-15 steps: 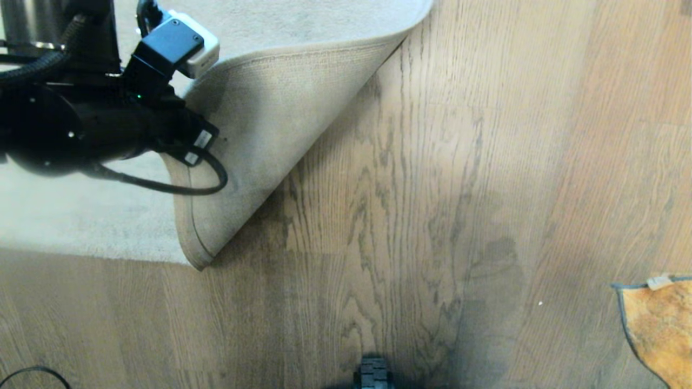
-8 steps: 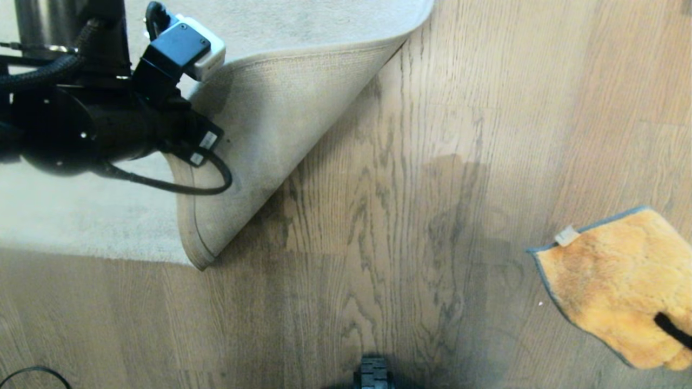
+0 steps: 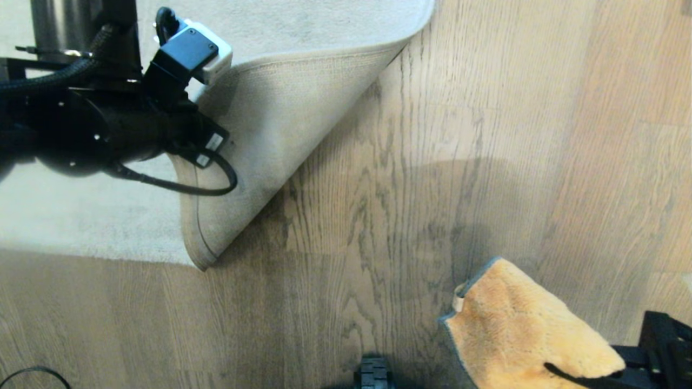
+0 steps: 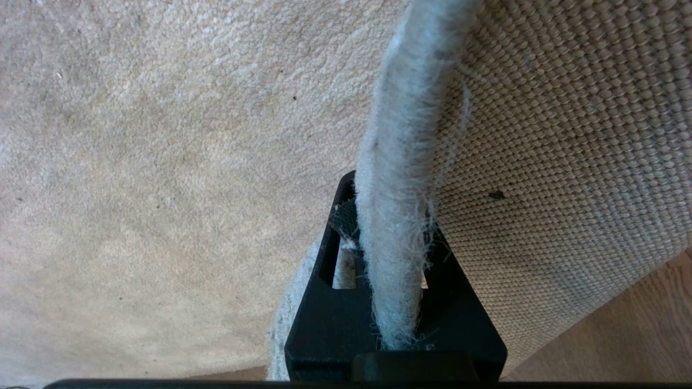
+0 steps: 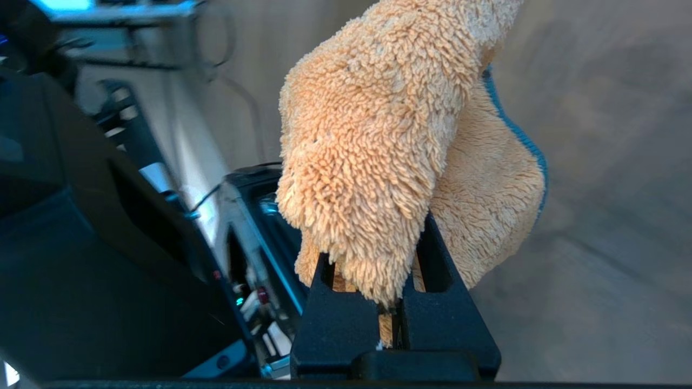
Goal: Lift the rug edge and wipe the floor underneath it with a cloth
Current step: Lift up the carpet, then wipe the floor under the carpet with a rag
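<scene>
Head view shows the left gripper clamped on the folded-back rug edge, the right gripper pinching the cloth beside it, so wiping the bared floor below the fold looks next.

Metal cylinder, black cable on planks

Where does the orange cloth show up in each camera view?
Head view: the cloth hangs at the lower right, above the floor.
Left wrist view: not in it.
Right wrist view: centre, pinched in the right gripper.
Shared landmark: the wood floor.
</scene>
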